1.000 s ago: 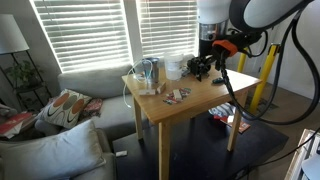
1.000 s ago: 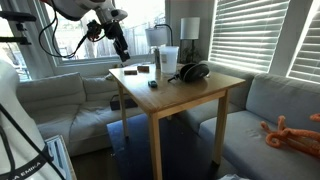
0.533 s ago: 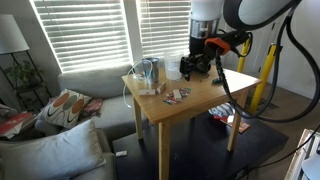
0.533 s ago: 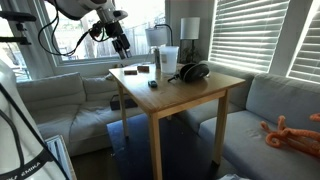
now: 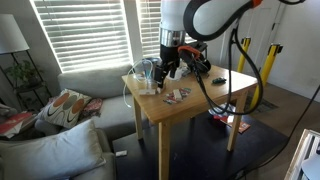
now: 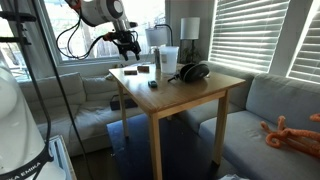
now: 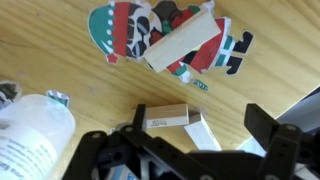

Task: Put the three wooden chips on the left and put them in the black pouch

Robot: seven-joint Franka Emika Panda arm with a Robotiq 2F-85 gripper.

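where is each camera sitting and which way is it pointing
Exterior view: near the grey sofa, facing the wooden table and blinds; arm and gripper hang over it.
Exterior view: another side, facing table and window; the gripper enters upper left.
Wrist view: looks down at the tabletop; open gripper along the bottom.
Shared: both exterior views show table, arm, clear cups.

Table (image 7: 45,55) pale, smooth wood; tan wooden chip (image 7: 180,45) matt; Santa figure (image 7: 122,30) perhaps printed card.
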